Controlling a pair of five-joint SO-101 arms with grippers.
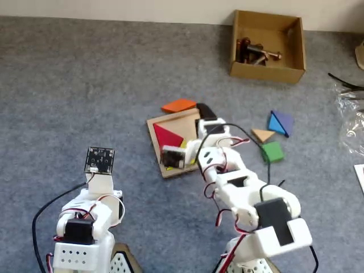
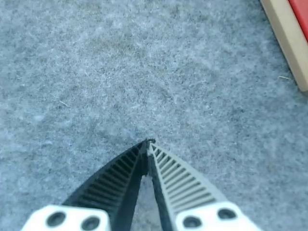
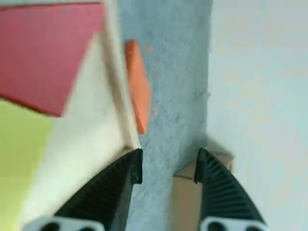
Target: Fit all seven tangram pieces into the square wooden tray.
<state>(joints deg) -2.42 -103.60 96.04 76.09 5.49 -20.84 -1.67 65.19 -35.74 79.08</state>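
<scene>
- Nearest the arm bases, well short of the tray (image 1: 154, 139), the left claw (image 2: 147, 143) hangs over bare grey bench (image 1: 85, 85). Its jaws are pressed together on nothing. One tray corner shows off to its side, so it looks parked to leave the tray free for the other arm.
- Inside the tray, a red triangle (image 1: 166, 136) lies flat with a yellow piece (image 3: 19, 159) just beside it. Both seem pushed toward one side, and bare wood is left for the rest.
- Just past the tray's far rim, the right claw (image 3: 168, 162) hovers with its jaws apart, gripping nothing. Its arm stretches over the tray to get there.
- Just outside that same rim lies the orange piece (image 1: 178, 106), near the open jaws and probably the next pick.
- Off the tray on the right arm's side, clear of the rim, wait a green square (image 1: 273, 152), a tan triangle (image 1: 263, 135), a blue triangle (image 1: 277, 123) and a purple piece (image 1: 286, 120). By my count, five of the seven pieces are yet to go in.
- Farthest from the tray, a cardboard box (image 1: 267, 73) sits out of the way.
</scene>
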